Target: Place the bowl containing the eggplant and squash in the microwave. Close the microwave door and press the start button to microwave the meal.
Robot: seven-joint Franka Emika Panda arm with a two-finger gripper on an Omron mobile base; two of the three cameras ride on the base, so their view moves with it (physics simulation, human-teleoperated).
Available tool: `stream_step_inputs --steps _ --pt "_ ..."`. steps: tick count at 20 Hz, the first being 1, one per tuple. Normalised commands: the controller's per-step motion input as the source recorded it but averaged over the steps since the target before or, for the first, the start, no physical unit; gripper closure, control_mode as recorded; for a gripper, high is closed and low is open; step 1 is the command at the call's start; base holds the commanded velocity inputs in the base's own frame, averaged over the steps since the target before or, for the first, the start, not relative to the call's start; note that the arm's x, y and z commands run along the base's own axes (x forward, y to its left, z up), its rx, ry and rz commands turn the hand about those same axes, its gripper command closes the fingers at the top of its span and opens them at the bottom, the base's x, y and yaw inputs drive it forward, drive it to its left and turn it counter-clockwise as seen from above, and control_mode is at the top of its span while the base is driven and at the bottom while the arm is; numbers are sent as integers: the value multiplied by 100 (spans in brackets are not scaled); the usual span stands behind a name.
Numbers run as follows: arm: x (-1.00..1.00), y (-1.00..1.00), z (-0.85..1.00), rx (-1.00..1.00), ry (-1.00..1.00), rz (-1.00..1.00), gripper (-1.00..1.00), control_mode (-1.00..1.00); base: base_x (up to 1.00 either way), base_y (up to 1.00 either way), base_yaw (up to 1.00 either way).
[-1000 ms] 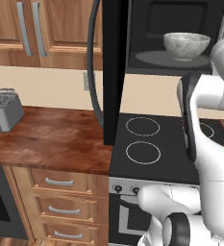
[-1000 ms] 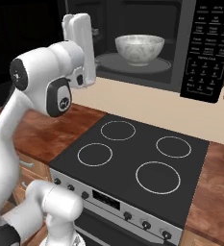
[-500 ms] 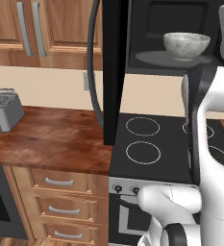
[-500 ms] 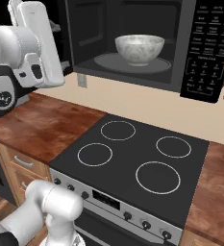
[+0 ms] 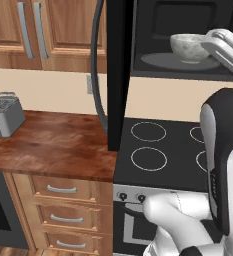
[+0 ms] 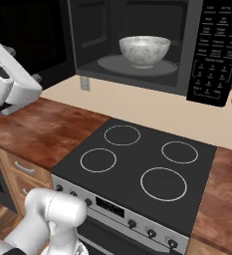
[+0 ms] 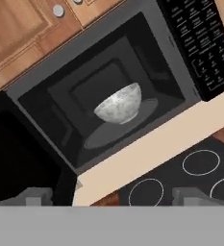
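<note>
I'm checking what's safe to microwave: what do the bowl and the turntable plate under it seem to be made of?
The bowl looks like stone or glazed ceramic: whitish-grey, speckled, softly glossy. The turntable plate is flat, matte grey, possibly glass or plastic; the rendering leaves that open. Neither looks metallic.

Home kitchen, wooden cupboards (image 5: pixel 28 30), black stovetop (image 6: pixel 137 169), microwave (image 6: pixel 137 40) above it, toaster (image 5: pixel 5 116) on wooden countertop (image 5: pixel 53 147), drawers (image 5: pixel 63 210) below.

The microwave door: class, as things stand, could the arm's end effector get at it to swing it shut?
Probably yes. The microwave door stands wide open over the counter's edge, its handle exposed with nothing in front. The end effector hangs back from the microwave, holding nothing.
</note>
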Motion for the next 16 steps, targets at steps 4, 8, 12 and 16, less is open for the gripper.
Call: stream_step_inputs --steps 4,8,12,16 --pt "-13 35 -33 -87 41 35 -100 -100 0 0 0" --pt "-42 30 -4 -84 34 38 -100 -100 0 0 0" --pt "-51 41 0 -80 32 32 -100 -100 0 0 0" --pt "-4 78 -14 -64 9 10 -100 -100 0 0 0"
